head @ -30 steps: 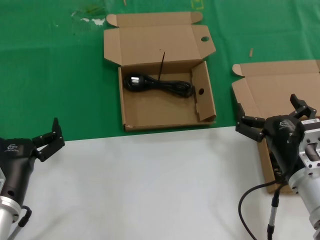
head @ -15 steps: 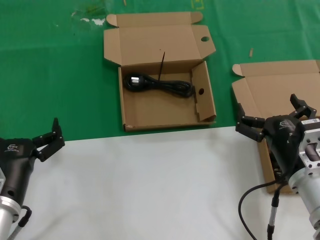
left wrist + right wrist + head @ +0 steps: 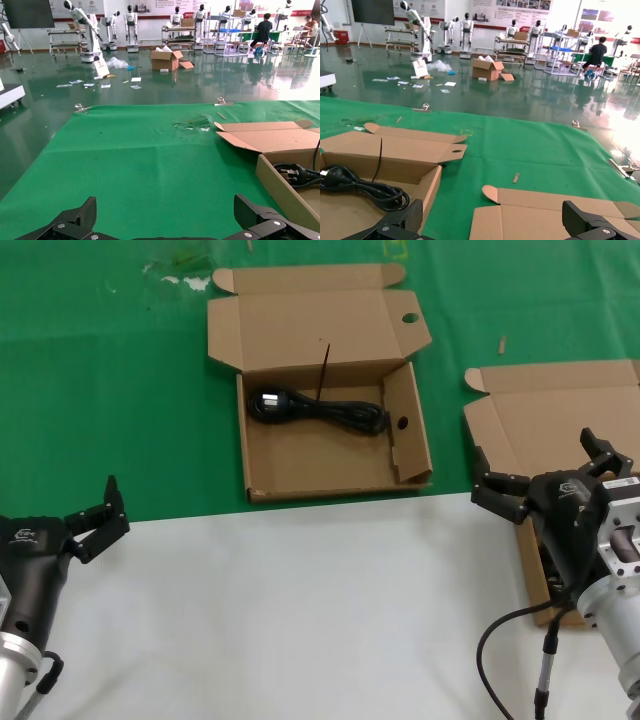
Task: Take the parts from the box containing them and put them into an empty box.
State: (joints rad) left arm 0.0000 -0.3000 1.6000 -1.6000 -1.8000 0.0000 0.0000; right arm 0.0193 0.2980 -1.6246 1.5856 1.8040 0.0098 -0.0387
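Cords were the whole matter: one black coiled power cord [image 3: 318,408] already lay in the holed-lid box [image 3: 330,455] at twelve o'clock in the head view, stretched across the box's far wall with its long axis running nine to three and its plug toward nine. The plain-lidded source box [image 3: 540,435] sat at three o'clock, its floor almost wholly hidden behind the right arm, so how many parts it held could not be told; a dark shape showed only at its near edge.

Right gripper [image 3: 545,478] hung directly over that source box, its fingers spread wide with nothing between them. From it the next cord lay straight down and slightly toward six, while the destination lay off toward ten o'clock. Judging by that, the right arm was much the nearer to both boxes and the natural one to descend for the next pick.

Left gripper [image 3: 98,518] waited at eight o'clock over the white table [image 3: 300,610], also agape and empty, well apart from either box.
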